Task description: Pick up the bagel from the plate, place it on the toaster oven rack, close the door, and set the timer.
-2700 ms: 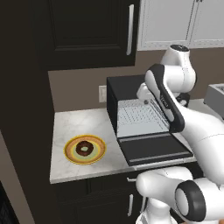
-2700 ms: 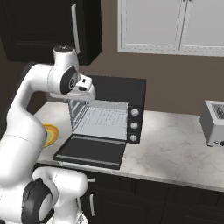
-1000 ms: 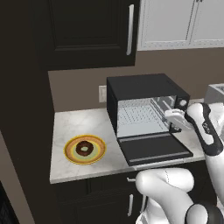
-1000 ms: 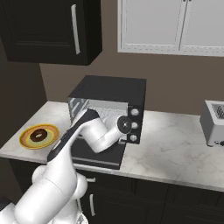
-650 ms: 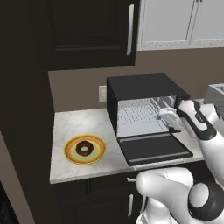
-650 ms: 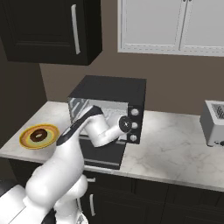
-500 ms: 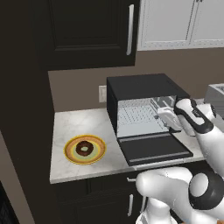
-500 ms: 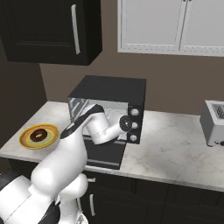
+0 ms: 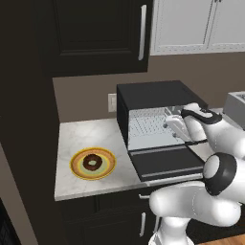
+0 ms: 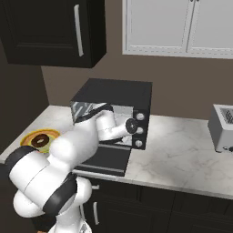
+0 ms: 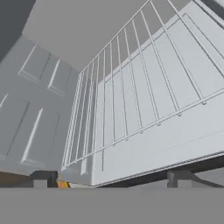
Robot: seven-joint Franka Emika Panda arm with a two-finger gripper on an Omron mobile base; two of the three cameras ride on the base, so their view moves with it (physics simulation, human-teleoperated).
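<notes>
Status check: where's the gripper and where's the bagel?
Gripper open, empty, at the oven mouth over the rack. Bagel on the plate. Door down, nothing blocking.

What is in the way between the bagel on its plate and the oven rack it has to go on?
Nothing visible. The door hangs open, the rack is bare, and the bagel lies left of it on open counter.

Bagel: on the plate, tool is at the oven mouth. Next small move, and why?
Probably draw the tool out of the oven and swing it left toward the plate. Its jaws stand open and hold nothing, the bagel sits on the plate on the counter, and the door lies folded down with the toaster oven rack bare.
</notes>
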